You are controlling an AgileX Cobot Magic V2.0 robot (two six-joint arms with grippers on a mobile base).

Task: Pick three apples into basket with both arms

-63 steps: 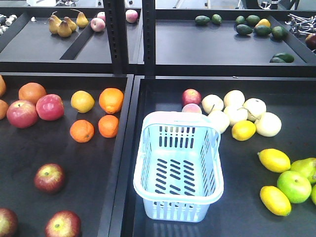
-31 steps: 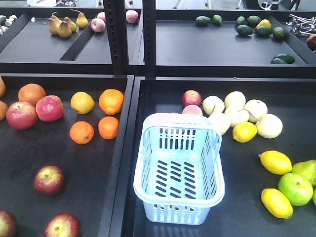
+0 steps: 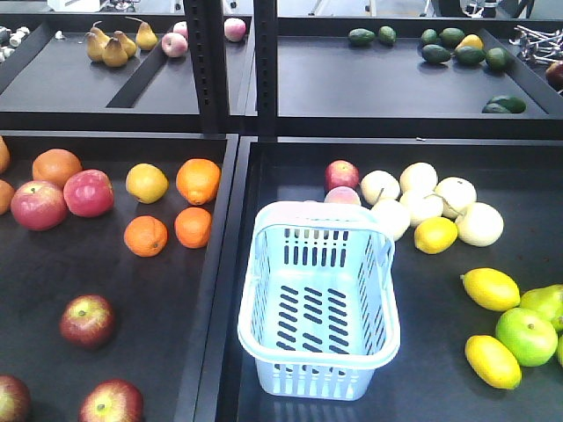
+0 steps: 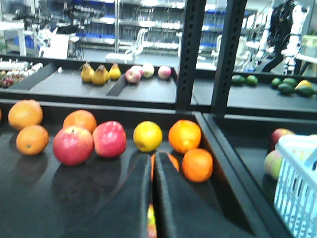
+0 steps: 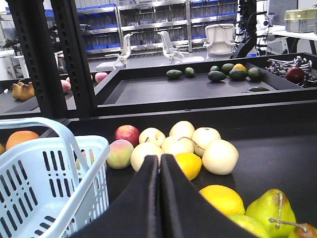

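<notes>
Three dark red apples lie at the front of the left tray: one (image 3: 86, 320) further in, two (image 3: 7, 398) (image 3: 112, 403) at the bottom edge. The pale blue basket (image 3: 255, 290) stands empty in the right tray, handle raised. No arm shows in the front view. My left gripper (image 4: 152, 157) is shut and hangs above the left tray; a sliver of an apple (image 4: 150, 221) shows through the slit between its fingers. My right gripper (image 5: 159, 157) is shut too, just right of the basket (image 5: 74, 144), with nothing held.
Brighter pink-red apples (image 3: 63, 198), oranges (image 3: 198, 178) and a yellow fruit (image 3: 147, 182) fill the back of the left tray. Pale pears (image 3: 422, 198), lemons (image 3: 490, 287) and green fruit (image 3: 525, 335) lie right of the basket. A raised divider (image 3: 230, 264) separates the trays. A shelf post (image 3: 233, 61) stands behind.
The whole front view has shifted by a few pixels since the earliest frame. Fruit and basket keep their places relative to each other.
</notes>
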